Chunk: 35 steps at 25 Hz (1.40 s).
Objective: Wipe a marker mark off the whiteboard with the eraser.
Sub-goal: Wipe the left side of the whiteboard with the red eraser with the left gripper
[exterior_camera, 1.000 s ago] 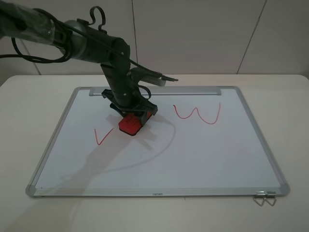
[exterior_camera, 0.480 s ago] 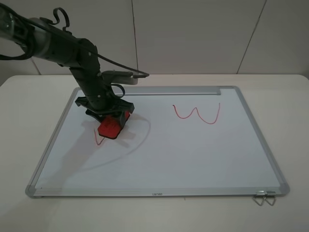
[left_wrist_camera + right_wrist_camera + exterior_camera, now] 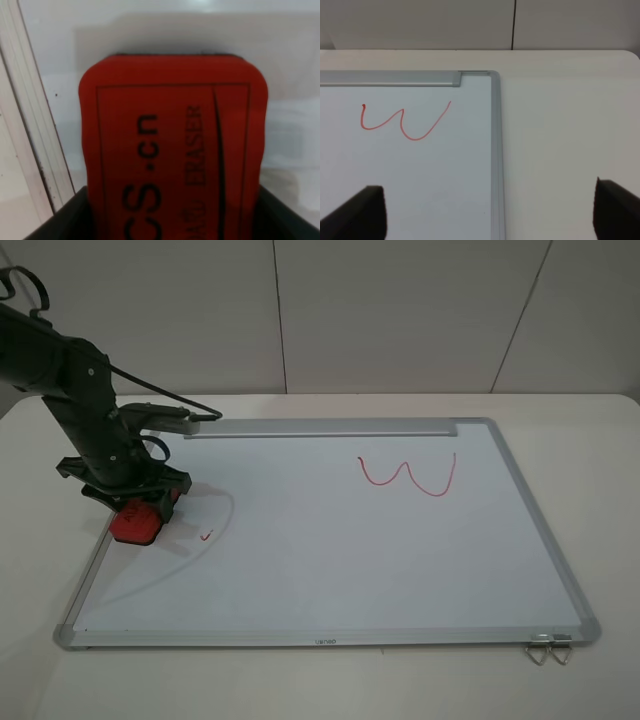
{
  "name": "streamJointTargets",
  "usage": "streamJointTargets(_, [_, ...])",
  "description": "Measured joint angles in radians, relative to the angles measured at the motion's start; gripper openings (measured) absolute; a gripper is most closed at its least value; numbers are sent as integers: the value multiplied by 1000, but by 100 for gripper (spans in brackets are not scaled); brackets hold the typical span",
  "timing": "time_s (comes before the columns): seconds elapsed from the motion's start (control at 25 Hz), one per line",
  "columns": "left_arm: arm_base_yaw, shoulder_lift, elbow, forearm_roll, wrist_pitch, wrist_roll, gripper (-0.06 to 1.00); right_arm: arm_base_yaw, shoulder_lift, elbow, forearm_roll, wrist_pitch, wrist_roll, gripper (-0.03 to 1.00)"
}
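Red eraser (image 3: 136, 524) moved to whiteboard (image 3: 350, 565) edge; marker mark (image 3: 206, 535) mostly erased.

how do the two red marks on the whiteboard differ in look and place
Size: the left mark is a tiny tick; the squiggle is a long, wavy W. Place: the left mark lies near the left edge of the whiteboard, just beside the eraser; the squiggle lies right of centre, far from the eraser. Both are thin red lines.
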Motion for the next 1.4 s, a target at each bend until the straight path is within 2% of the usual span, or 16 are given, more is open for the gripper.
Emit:
streamJointTargets(0.16, [-31, -2, 4, 18, -11, -2, 57, 0, 0, 0, 0, 0, 0, 71])
streamJointTargets(0.32, [-90, -2, 5, 0, -18, 13, 57, 0, 0, 0, 0, 0, 0, 71])
streamJointTargets(0.72, [-361, 22, -4, -103, -71, 28, 57, 0, 0, 0, 0, 0, 0, 71])
streamJointTargets(0.84, [-414, 23, -5, -160, -86, 29, 57, 0, 0, 0, 0, 0, 0, 71])
streamJointTargets(1.04, [-426, 7, -4, -186, -80, 29, 57, 0, 0, 0, 0, 0, 0, 71])
streamJointTargets(1.24, [-398, -55, 28, -245, -13, 24, 57, 0, 0, 0, 0, 0, 0, 71])
streamJointTargets(1.4, [-340, -135, 49, -195, 47, -37, 57, 0, 0, 0, 0, 0, 0, 71])
